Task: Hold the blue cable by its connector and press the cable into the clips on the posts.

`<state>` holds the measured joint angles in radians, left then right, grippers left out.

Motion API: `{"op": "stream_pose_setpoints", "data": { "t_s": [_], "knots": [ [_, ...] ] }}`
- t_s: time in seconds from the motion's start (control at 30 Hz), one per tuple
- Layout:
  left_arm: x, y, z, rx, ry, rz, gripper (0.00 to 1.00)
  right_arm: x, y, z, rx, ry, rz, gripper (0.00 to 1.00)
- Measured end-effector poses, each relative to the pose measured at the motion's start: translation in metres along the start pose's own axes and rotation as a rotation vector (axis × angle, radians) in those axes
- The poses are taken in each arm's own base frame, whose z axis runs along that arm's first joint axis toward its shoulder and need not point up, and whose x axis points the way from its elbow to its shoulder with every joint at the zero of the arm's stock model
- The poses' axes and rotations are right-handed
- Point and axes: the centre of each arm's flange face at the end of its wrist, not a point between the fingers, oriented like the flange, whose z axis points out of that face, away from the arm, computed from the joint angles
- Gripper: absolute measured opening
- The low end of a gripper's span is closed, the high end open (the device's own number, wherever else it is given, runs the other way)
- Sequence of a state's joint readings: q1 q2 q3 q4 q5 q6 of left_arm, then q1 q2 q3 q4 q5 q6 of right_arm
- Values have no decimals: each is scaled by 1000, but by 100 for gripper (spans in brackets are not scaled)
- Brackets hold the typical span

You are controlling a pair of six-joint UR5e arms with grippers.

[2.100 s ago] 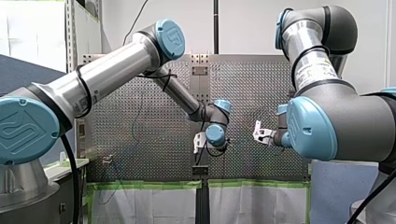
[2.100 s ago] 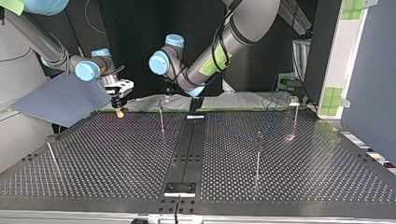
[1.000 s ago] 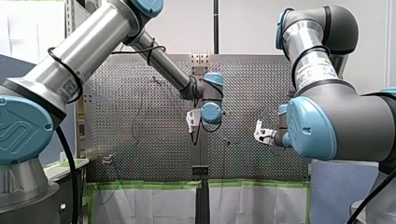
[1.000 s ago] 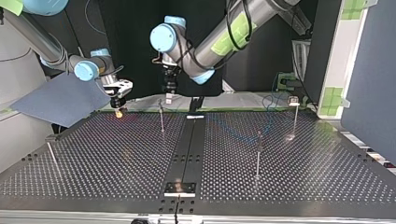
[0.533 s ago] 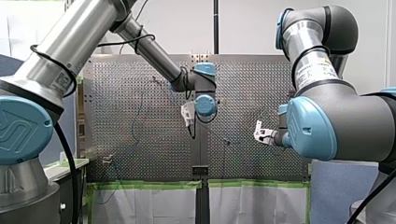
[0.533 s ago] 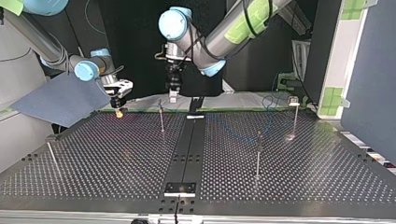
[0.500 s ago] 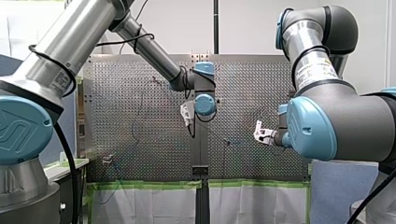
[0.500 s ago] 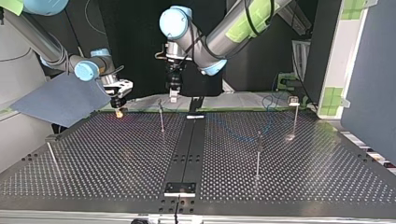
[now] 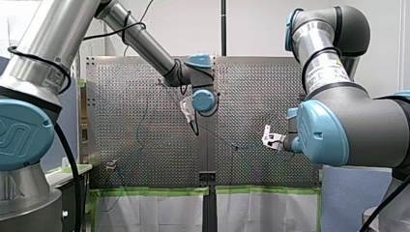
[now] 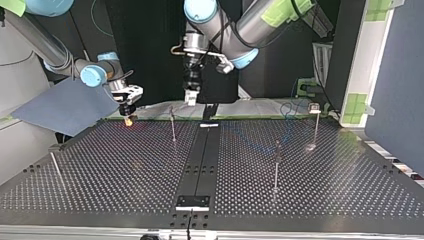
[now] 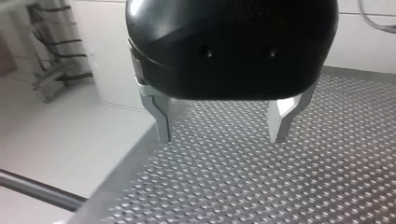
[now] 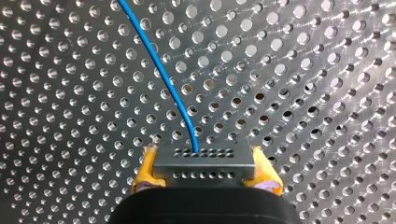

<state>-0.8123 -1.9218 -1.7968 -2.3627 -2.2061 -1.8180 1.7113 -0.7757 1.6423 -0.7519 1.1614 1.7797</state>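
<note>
My right gripper (image 12: pixel 204 161) pinches the grey connector (image 12: pixel 205 170) between its yellow pads (image 12: pixel 144 170), the blue cable (image 12: pixel 161 70) running off it across the perforated table (image 12: pixel 303 93), while my left gripper (image 11: pixel 222 128) hangs spread and empty above that table.

A robotics lab: my left arm (image 9: pixel 140 41) and my right arm (image 9: pixel 338 121) over a perforated table (image 10: pixel 115 170)
</note>
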Motion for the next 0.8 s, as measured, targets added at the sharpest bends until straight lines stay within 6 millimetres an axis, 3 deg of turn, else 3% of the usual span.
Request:
{"op": "stream_pose_setpoints", "data": {
  "t_s": [0.6, 0.8],
  "knots": [
    [-44, 25, -42, 58, -31, -64, 100, 0, 1, 0, -1, 0, 0, 0],
    [-49, 42, -60, 64, 3, -46, 100, 0, -1, 0, 13, -2, -1, 0]
  ]
}}
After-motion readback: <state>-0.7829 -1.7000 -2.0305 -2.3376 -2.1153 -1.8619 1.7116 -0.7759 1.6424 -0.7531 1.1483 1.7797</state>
